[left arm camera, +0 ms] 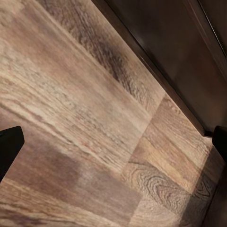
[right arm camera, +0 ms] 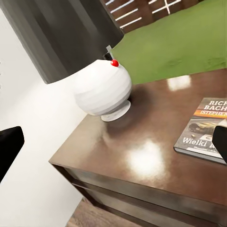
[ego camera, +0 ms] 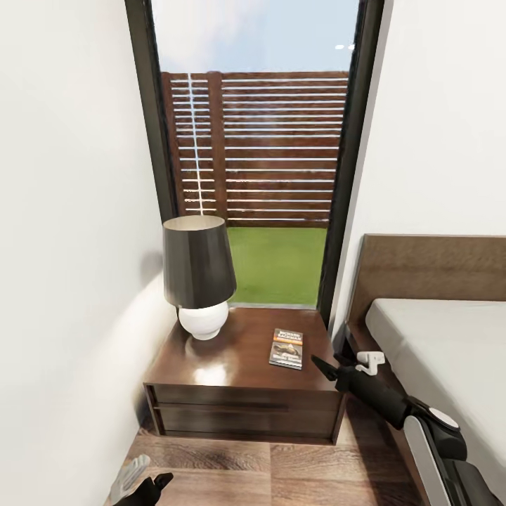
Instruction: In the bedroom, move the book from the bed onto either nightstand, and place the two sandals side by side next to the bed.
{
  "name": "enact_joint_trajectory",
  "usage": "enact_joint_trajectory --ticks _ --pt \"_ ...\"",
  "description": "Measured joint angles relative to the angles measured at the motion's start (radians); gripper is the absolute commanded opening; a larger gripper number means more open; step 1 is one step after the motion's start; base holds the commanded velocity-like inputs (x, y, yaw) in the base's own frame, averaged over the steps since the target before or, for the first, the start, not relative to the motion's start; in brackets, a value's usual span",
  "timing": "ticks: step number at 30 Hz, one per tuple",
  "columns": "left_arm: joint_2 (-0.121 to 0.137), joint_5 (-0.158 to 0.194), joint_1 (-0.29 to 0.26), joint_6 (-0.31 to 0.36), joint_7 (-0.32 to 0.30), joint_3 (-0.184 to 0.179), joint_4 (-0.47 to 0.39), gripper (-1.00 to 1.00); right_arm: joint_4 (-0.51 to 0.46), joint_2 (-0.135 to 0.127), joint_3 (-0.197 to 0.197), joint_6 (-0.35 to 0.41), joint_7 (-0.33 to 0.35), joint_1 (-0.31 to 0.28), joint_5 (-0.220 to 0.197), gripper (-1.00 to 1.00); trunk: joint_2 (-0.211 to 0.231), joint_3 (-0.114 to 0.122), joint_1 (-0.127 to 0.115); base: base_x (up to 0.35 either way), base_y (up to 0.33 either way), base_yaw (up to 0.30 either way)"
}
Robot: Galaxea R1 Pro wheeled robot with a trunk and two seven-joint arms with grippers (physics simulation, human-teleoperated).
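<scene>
The book (ego camera: 287,348) lies flat on the right part of the nightstand (ego camera: 232,365) top, dark cover up with its orange band showing. My right gripper (ego camera: 348,362) hovers open just right of the nightstand's front corner, near the bed (ego camera: 450,344), with nothing between its fingers. In the right wrist view the book (right arm camera: 204,128) sits close to one fingertip (right arm camera: 220,143) on the glossy nightstand top (right arm camera: 142,156). My left gripper (ego camera: 144,481) hangs open low over the floor in front of the nightstand. The sandals are out of view.
A table lamp (ego camera: 199,274) with a dark shade and white round base (right arm camera: 101,90) stands on the nightstand's left half. A tall window (ego camera: 253,154) lies behind, a white wall close on the left. Wood-plank floor (left arm camera: 80,118) runs along the nightstand's base (left arm camera: 179,52).
</scene>
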Motion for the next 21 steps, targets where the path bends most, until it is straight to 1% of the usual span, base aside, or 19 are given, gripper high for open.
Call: enact_joint_trajectory --ticks 5,11,17,21 --pt "0.000 -0.001 0.000 0.000 0.000 0.000 0.000 1.00 -0.007 0.003 0.000 0.013 0.001 0.011 -0.001 1.00 0.000 0.000 0.000 0.000 0.000 0.000" --pt "0.000 0.000 0.000 0.000 0.000 0.000 0.000 1.00 0.009 0.007 0.000 0.016 0.000 0.016 -0.001 1.00 0.000 0.000 0.000 0.000 0.000 0.000" --pt "0.000 -0.001 0.000 0.000 0.000 0.000 0.001 1.00 0.041 0.009 -0.001 0.010 -0.004 0.019 0.000 1.00 0.000 0.000 0.000 0.000 0.000 0.000" --pt "0.000 -0.002 0.000 0.000 0.000 -0.001 0.002 1.00 0.100 0.010 -0.001 0.010 -0.006 0.026 0.002 1.00 0.000 0.000 0.000 0.000 0.000 0.000"
